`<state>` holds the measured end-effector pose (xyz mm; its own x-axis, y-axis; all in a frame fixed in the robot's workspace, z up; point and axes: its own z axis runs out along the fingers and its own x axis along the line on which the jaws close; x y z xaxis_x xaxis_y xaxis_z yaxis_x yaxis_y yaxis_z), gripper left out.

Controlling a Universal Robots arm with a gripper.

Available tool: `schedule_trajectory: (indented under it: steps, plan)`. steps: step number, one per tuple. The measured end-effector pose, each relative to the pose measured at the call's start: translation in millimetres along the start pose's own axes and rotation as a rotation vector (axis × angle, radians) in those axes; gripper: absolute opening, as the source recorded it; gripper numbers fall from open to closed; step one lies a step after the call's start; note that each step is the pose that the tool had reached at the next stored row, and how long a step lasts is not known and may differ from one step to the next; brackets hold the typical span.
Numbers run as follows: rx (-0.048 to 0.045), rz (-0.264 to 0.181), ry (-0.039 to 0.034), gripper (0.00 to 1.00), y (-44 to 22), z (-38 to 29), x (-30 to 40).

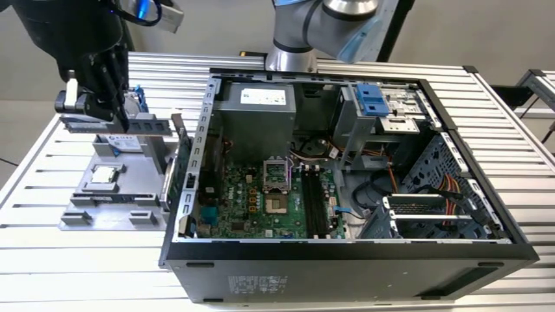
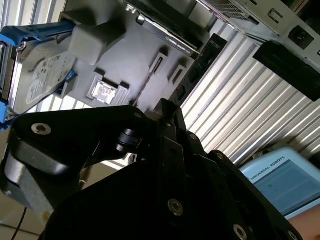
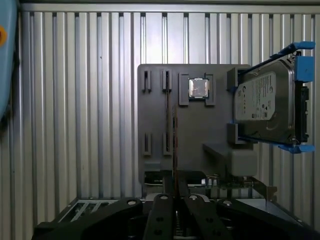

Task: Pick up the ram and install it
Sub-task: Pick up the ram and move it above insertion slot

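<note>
Above the gray fixture (image 1: 113,207), the gripper (image 1: 119,117) holds the ram (image 1: 145,123) between closed fingers.

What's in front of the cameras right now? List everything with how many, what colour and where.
ram: one, seen edge-on as a thin dark strip, held above the holder, in line with the pincer
holder: one, grey, on the table at the exterior view's left of the case
processor chip: one, silver, in a recess of the holder
hard drive: one, silver with blue rails, at the holder's edge
card: one, green with a metal bracket, on the holder near the pincer
computer case: one, black, open, on the table
motherboard: one, green, inside the case
table: one, silver, slatted
arm: one, grey
pincer: one, black, over the holder at the ram
</note>
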<state>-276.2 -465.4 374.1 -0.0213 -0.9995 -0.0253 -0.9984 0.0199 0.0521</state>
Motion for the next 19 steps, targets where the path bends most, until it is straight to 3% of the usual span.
schedule_trajectory:
  steps: [19]
  plan:
    - [-0.0024,0.0,0.0,0.0,-30.9,-1.6,-0.7]
